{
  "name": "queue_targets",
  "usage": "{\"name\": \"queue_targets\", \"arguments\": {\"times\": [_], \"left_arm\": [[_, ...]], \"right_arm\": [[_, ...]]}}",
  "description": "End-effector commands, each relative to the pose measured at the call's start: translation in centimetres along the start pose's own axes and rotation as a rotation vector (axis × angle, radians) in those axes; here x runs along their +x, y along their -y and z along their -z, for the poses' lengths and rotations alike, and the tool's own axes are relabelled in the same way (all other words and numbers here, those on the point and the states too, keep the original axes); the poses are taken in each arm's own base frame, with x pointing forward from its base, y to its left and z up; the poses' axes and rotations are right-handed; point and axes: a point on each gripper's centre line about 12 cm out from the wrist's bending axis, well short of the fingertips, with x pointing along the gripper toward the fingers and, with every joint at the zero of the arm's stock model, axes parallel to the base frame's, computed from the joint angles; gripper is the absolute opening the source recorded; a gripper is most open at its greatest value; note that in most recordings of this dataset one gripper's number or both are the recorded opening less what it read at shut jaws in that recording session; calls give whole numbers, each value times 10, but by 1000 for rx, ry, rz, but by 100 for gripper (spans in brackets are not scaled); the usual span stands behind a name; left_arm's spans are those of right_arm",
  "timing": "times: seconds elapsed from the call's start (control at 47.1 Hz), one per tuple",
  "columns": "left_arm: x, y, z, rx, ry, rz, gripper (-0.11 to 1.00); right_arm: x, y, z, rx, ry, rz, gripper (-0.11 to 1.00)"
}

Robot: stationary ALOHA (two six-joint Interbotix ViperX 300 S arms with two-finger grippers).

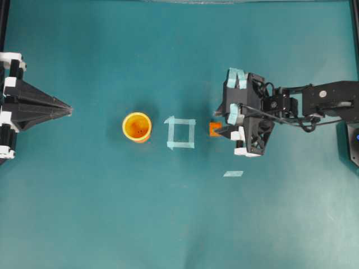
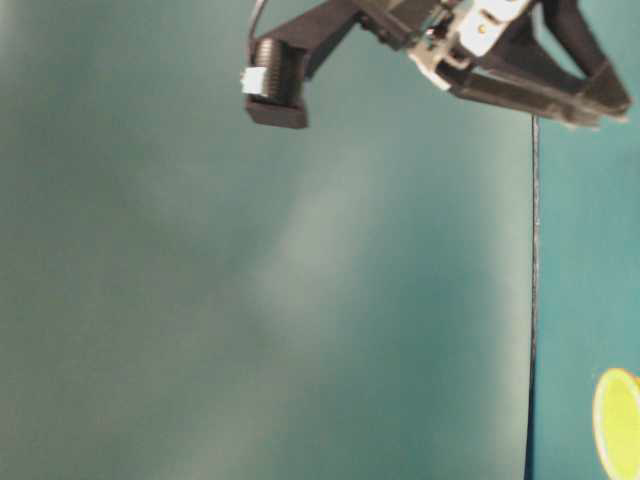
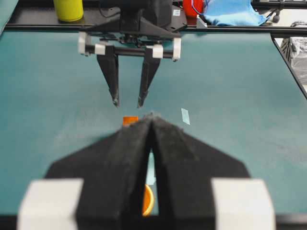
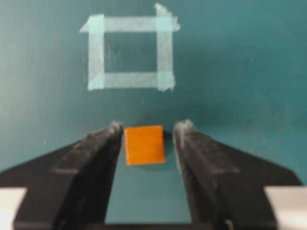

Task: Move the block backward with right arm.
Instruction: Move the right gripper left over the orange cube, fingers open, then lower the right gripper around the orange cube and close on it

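With the block (image 4: 144, 144) lying just beside the tape square (image 4: 128, 51) and framed between the spread, empty jaws of the right gripper (image 4: 145, 132), the approach step is still under way; next, finish lowering around it, then close.

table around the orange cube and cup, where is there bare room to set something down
Bare green table runs across the whole top edge and the bottom below the loose tape strip. The stretch between the left gripper and the cup is free too. It is crowded along the middle: cup, tape square, orange cube between the right gripper fingers.
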Motion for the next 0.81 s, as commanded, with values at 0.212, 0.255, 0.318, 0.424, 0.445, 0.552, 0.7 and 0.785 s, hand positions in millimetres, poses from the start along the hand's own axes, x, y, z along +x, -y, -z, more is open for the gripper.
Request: {"name": "queue_targets", "arguments": {"times": [0.212, 0.255, 0.318, 0.424, 0.445, 0.552, 0.7, 0.785], "left_arm": [[2, 0, -13, 6, 34, 2, 0], [2, 0, -13, 5, 34, 2, 0], [2, 0, -13, 5, 34, 2, 0], [2, 0, -13, 5, 34, 1, 0], [2, 0, -14, 5, 35, 2, 0], [2, 0, -14, 5, 35, 1, 0], [2, 0, -15, 5, 38, 2, 0], [2, 0, -15, 5, 38, 2, 0]], "right_arm": [[10, -9, 1, -18, -11, -19, 55], [12, -9, 3, -18, -14, -19, 55], [15, -9, 5, -18, -17, -19, 55], [21, -9, 6, -18, -14, -19, 55], [21, -9, 7, -17, -14, -18, 55], [25, -9, 8, -17, -15, -18, 55], [26, -9, 8, -19, -17, -18, 55], [26, -8, 9, -19, -20, -17, 55]]}}
